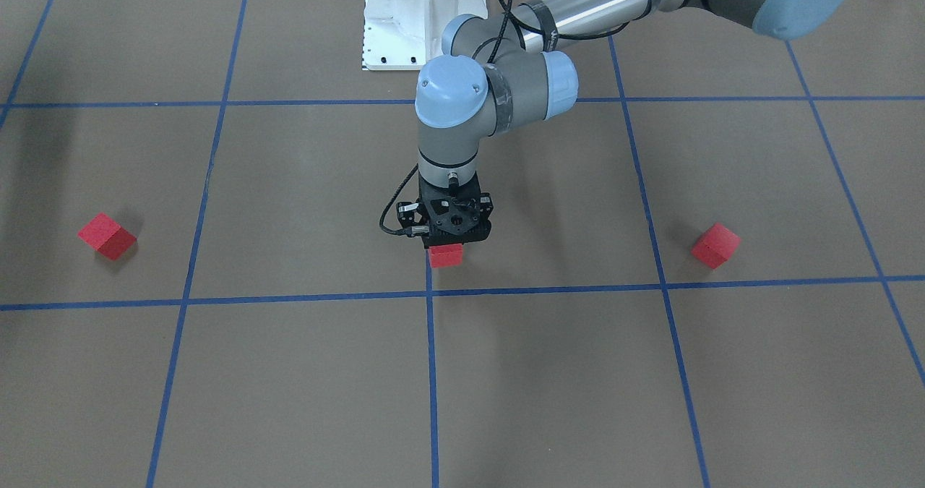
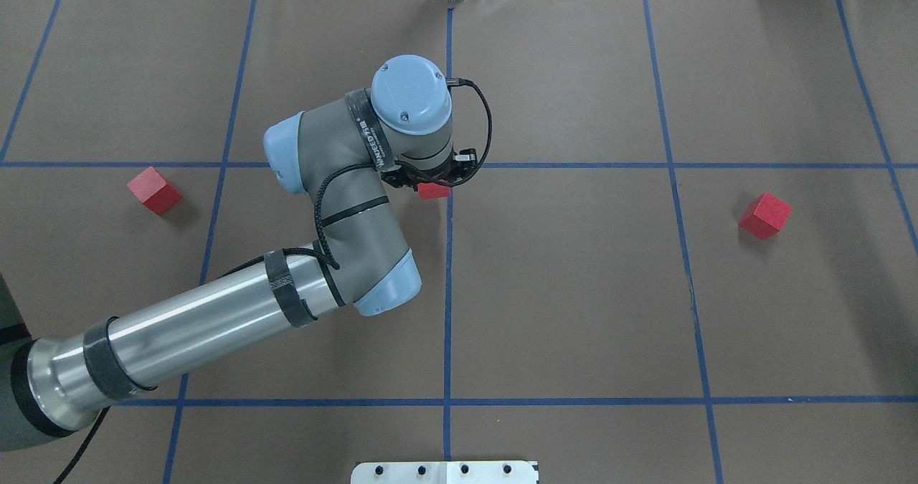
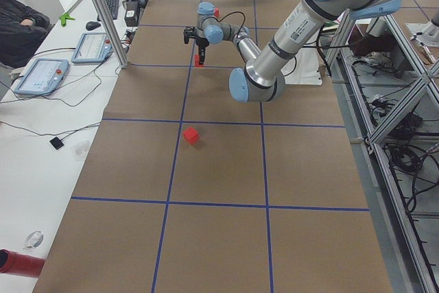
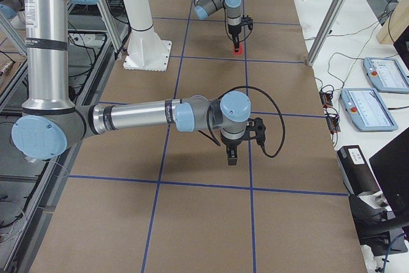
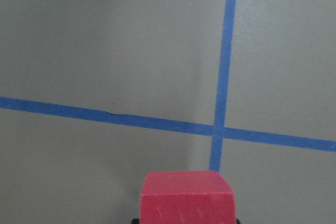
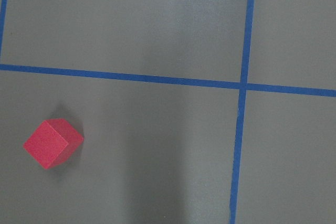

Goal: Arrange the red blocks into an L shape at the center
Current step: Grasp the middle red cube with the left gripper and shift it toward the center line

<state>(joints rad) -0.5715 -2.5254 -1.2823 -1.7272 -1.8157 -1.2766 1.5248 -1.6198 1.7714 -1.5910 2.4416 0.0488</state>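
1. Clock refs per overhead view, 12 = far edge. Surface (image 2: pixel 574 305): brown, w/ blue tape grid (image 2: pixel 447 312).
2. L pincer (image 1: pixel 446 246): pointing straight down, clamped on held block (image 1: pixel 445 257), a small red cube. L wrist cam shows it close in at frame's 6 o'clock.
3. Held block location: approx. centre of surface, just beside central tape crossing (image 2: pixel 448 165), at its 7 o'clock. Held clear of surface.
4. 9 o'clock block (image 2: pixel 153 190): red, lying on surface, well apart from centre, askew to grid.
5. 3 o'clock block (image 2: pixel 765 215): red, lying on surface, well apart from centre, also askew.
6. The three lie roughly in a 9-to-3 row, none touching.
7. R pincer (image 4: pixel 232 156): seen in R side view only, hanging above surface, pointing down. Wide or narrow: cannot tell.
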